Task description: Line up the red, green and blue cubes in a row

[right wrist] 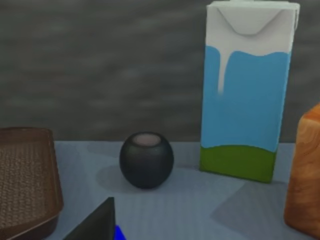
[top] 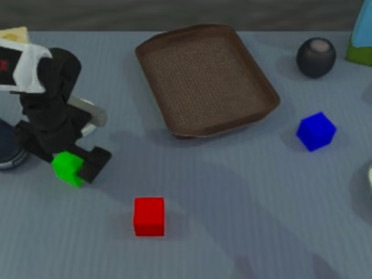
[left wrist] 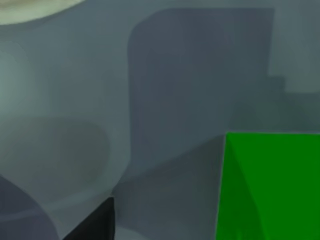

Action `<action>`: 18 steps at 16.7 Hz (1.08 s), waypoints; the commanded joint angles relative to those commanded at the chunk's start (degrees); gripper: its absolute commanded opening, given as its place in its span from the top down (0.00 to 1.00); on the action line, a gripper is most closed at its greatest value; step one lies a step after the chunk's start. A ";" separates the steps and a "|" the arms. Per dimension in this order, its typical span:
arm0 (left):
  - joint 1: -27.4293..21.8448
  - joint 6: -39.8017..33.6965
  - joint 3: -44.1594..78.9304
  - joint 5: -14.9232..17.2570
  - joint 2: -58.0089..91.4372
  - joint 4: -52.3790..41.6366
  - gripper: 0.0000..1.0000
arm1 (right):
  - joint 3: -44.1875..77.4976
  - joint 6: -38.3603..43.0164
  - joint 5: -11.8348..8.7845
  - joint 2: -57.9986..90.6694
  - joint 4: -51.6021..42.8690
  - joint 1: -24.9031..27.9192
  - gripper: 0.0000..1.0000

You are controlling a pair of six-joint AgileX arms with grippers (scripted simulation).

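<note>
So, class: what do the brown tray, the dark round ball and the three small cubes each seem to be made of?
Brown tray: probably moulded plastic, with a fine grid-textured floor and smooth raised rim.
Dark ball: smooth and dull, perhaps rubber or plastic, with a pale flat top; its look leaves this open.
Red cube, green cube, blue cube: plain matte solid colour, like painted wood or plastic.

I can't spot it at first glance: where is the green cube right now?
In the top view the green cube sits at the table's left, between the fingers of the left pincer, up-left of the red cube and far from the blue cube.
</note>
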 joint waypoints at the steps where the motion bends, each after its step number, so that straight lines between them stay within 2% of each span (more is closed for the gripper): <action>1: 0.00 0.00 0.00 0.00 0.00 0.00 0.00 | 0.00 0.00 0.00 0.00 0.00 0.00 0.00; 2: 0.00 0.00 0.00 0.00 0.00 0.00 0.00 | 0.00 0.00 0.00 0.00 0.00 0.00 0.00; 15: 0.00 0.00 0.00 0.00 0.00 0.00 0.98 | 0.00 0.00 0.00 0.00 0.00 0.00 0.00; 18: 0.00 0.00 0.00 0.00 0.00 0.00 1.00 | 0.00 0.00 0.00 0.00 0.00 0.00 0.00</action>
